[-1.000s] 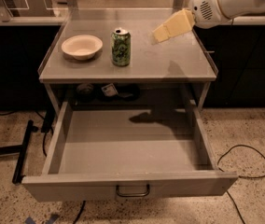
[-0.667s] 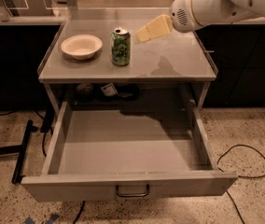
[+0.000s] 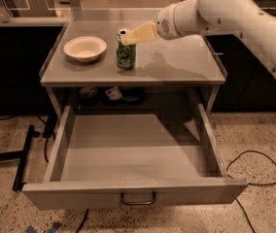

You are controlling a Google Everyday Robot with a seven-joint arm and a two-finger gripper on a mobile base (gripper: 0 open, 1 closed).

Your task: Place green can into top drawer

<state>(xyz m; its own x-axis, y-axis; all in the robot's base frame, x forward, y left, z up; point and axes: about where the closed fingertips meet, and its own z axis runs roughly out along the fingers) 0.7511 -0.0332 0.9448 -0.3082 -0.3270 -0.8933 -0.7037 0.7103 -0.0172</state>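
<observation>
The top drawer point(image 3: 133, 149) is pulled open below the grey tabletop point(image 3: 177, 64). The white arm point(image 3: 225, 8) reaches in from the upper right, above the tabletop. A cream bowl point(image 3: 84, 47) sits on the left part of the tabletop. The green can point(image 3: 126, 56) stands upright just right of the bowl, on the tabletop and outside the drawer. The yellowish gripper point(image 3: 128, 36) is at the can's top rim; whether it is spread or closed cannot be told. A loop handle point(image 3: 138, 199) is centred on the drawer's front panel.
</observation>
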